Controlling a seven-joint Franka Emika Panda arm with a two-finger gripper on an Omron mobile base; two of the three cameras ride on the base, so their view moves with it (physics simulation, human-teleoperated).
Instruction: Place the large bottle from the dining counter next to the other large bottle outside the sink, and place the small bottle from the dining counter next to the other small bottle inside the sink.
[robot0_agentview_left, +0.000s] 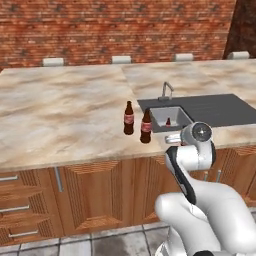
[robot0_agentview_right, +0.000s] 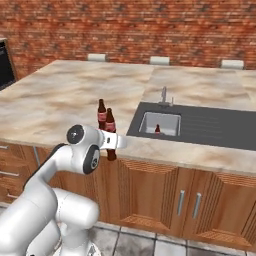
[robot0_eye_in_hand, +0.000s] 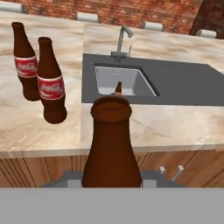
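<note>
1. Beige marble worktop (robot0_agentview_left: 65, 115) carries two large brown cola bottles (robot0_eye_in_hand: 50, 83) left of the grey metal sink (robot0_agentview_left: 170, 117).
2. I see my pincer (robot0_eye_in_hand: 111, 181) pinching a small brown bottle (robot0_eye_in_hand: 110, 144) near the worktop's front edge; another small bottle (robot0_agentview_right: 157, 129) stands inside the sink.

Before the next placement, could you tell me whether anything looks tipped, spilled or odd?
Nothing stands out. Both large bottles stand upright beside the sink, a small bottle stands inside it, and the end effector holds another bottle upright.

I see a red brick wall (robot0_agentview_left: 115, 25) behind, pale stool backs (robot0_agentview_left: 53, 61) along the counter's far edge, wooden cabinet doors (robot0_agentview_right: 150, 192) and drawers (robot0_agentview_left: 20, 210) below, grey tiled floor (robot0_agentview_left: 115, 242).
</note>
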